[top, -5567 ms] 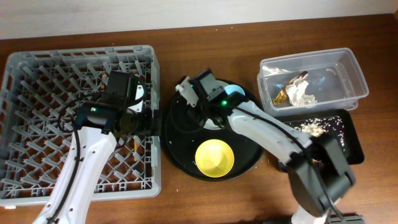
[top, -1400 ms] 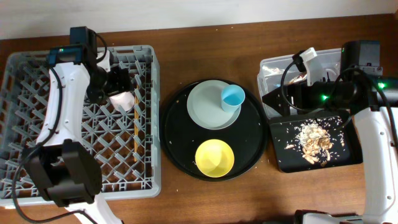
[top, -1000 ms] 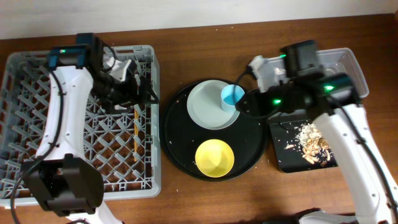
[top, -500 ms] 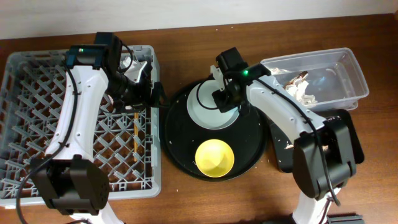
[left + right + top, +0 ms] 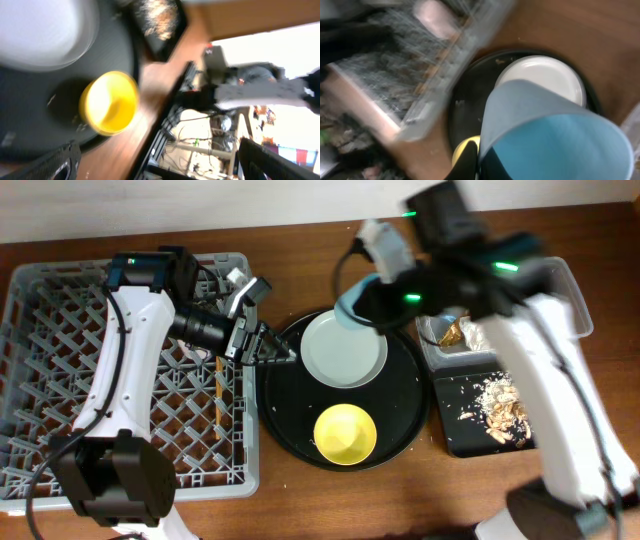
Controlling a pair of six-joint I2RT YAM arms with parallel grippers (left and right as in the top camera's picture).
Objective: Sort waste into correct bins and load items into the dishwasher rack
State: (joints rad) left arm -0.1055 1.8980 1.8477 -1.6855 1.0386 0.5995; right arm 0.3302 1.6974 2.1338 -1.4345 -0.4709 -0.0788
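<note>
The right gripper (image 5: pixel 357 303) clasps the blue cup (image 5: pixel 555 135), mouth tilted toward the wrist camera. The left gripper (image 5: pixel 270 347) is wide open and empty.

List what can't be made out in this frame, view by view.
Right gripper: smeared by motion overhead; in the right wrist view the small blue cup it holds covers most of its fingers.
Small pink cup: only a blur in the right wrist view; mostly hidden by the left gripper overhead.
Clear plastic rectangular tub: mostly covered by the right arm overhead, contents unclear.
Round yellow bowl: blurred in the left wrist view; clear only overhead.
</note>
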